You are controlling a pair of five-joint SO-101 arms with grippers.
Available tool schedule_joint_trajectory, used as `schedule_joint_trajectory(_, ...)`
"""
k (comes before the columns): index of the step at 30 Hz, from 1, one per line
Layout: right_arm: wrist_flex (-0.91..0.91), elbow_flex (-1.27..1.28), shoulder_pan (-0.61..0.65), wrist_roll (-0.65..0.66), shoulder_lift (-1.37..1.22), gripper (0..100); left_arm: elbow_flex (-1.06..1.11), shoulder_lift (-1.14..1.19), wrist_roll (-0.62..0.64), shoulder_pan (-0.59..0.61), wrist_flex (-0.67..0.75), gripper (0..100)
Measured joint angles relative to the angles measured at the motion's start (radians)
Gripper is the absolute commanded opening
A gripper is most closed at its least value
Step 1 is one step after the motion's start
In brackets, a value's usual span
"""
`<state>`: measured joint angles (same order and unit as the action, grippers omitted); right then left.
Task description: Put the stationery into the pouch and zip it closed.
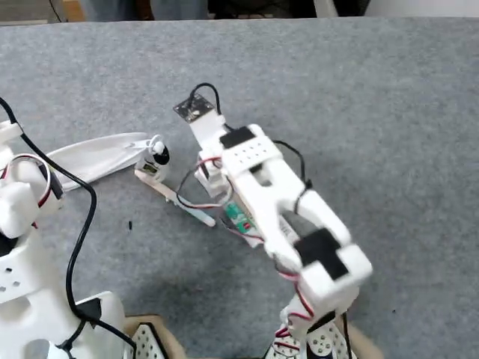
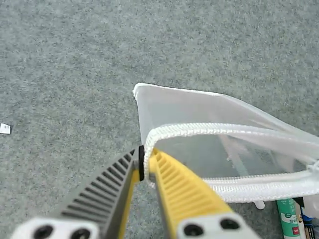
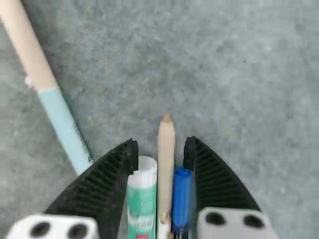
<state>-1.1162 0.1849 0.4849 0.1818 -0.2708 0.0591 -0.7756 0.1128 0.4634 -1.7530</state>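
Left gripper [image 2: 143, 162]: jaws pinched shut on the pouch [image 2: 189, 107] at the corner of its zip rim, lifting the mouth open. The pouch lies flat on the grey table [image 1: 359, 97] on the left arm's side.

Right gripper [image 3: 162, 144]: jaws narrow, clamped on a bundle [image 3: 166, 174] of three pieces: a green-and-white stick [image 3: 141, 194], a pencil [image 3: 166, 134] and a blue pen [image 3: 182, 194]. A beige-and-blue pen [image 3: 45, 84] lies loose on the table just beside that gripper.

Risks, as I judge them:
- Three round pieces share one grip. The thin pencil in the middle is likely the least squeezed and could slide out on a tilt.
- The mouth is held up at one corner only. The far rim may sag, so the tips could snag on the zip tape and push the pouch along instead of going in.
- The pinch takes little fabric, so a shove from the bundle could pull it free.
- The loose pen sits close to the path and could get knocked away.
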Motion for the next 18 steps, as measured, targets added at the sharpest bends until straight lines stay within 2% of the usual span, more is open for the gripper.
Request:
schedule_joint_trajectory(7, -0.063, -0.204, 0.002, 0.000, -0.203, 16.6, 0.000, 0.000, 0.000, 0.000, 0.000, 3)
schedule_joint_trajectory(10, -0.072, -0.222, -0.015, 0.000, -0.226, 16.4, 0.000, 0.000, 0.000, 0.000, 0.000, 3)
schedule_joint_trajectory(15, -0.072, -0.226, -0.061, 0.003, -0.227, 9.4, 0.000, 0.000, 0.000, 0.000, 0.000, 3)
schedule_joint_trajectory(18, -0.072, -0.226, -0.083, 0.003, -0.227, 10.5, 0.000, 0.000, 0.000, 0.000, 0.000, 3)
